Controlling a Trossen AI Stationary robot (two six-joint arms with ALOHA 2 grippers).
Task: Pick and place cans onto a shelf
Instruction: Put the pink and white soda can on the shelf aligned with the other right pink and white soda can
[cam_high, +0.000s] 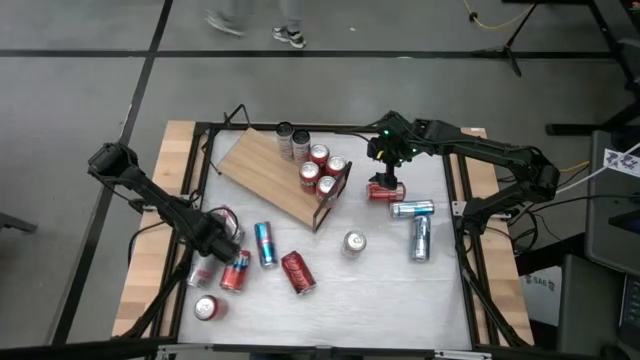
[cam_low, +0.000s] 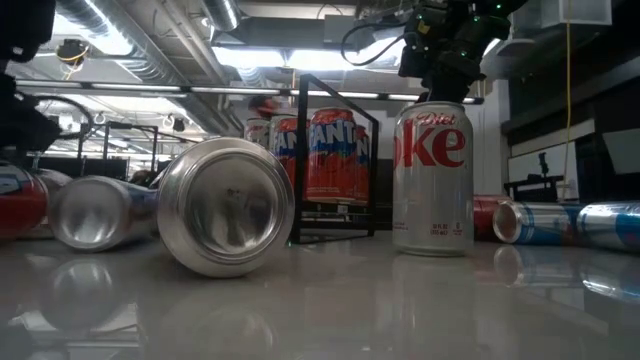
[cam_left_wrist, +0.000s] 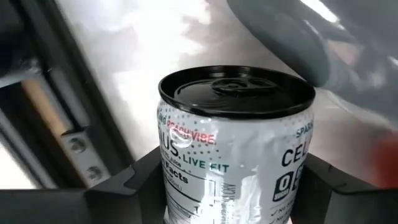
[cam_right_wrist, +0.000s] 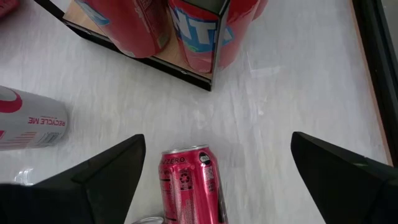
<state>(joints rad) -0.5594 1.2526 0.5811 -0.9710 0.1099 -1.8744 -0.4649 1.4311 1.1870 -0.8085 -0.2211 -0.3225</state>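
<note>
A white can with a black lid (cam_left_wrist: 233, 155) sits between the fingers of my left gripper (cam_high: 215, 240), near the table's left edge; the arm hides most of it in the high view. My right gripper (cam_right_wrist: 217, 140) hangs open above a red can (cam_right_wrist: 189, 183) that lies on its side to the right of the shelf (cam_high: 262, 168). The shelf is a light wooden board with a black frame at its right end. Several red cans (cam_high: 320, 170) stand on it. My left gripper pinches the white can's body (cam_left_wrist: 186, 193) between its two fingers (cam_left_wrist: 124, 190), one on each side, with no gap showing. The fingers come from above, pointing down, and lie across the can. The can lies on its side, its lid end (cam_left_wrist: 236, 90) sticking out past the fingers.
Loose cans lie around my left gripper: a blue one (cam_high: 265, 243) and red ones (cam_high: 237, 270) (cam_high: 298, 272). A silver can (cam_high: 353, 243) stands mid-table. Two silver cans (cam_high: 412, 209) (cam_high: 420, 240) lie at the right. The table's black frame (cam_high: 200, 170) runs close by on the left.
</note>
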